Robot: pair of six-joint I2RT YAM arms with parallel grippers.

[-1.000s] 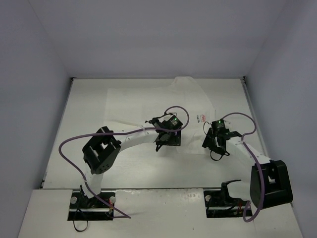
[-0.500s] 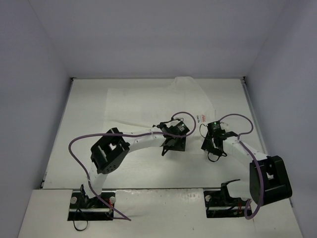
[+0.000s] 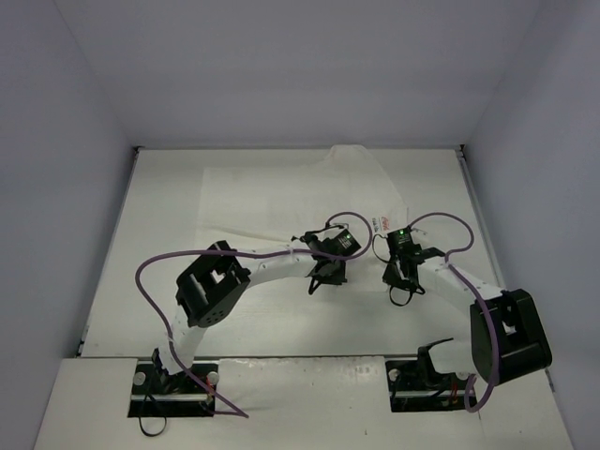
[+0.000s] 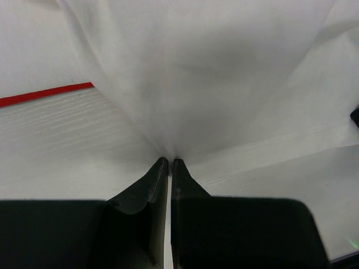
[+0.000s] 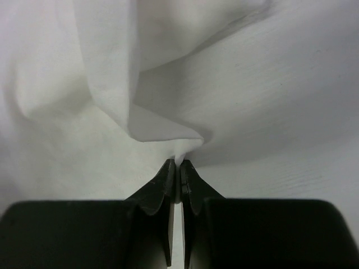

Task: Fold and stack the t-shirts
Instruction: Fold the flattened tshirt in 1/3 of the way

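Looks like the grab step of a fold. The t-shirt [image 3: 281, 202] lies spread over the far-middle of the table [image 3: 281, 323], and the left jaws and right jaws are each pinched tight on a bit of its near side. Next move, I'd guess: lift both together and carry that side over evenly, or it'll skew. Cloth looks thin, soft and white — it bunches into peaked creases at each pinch.

1. My white table [image 3: 159, 244] is pale and matte, with bare surface along its left side and near edge
2. A white t-shirt [image 3: 272, 192] lies creased across its far middle
3. The shirt's red print [image 3: 384, 222] faces up towards the table's right side
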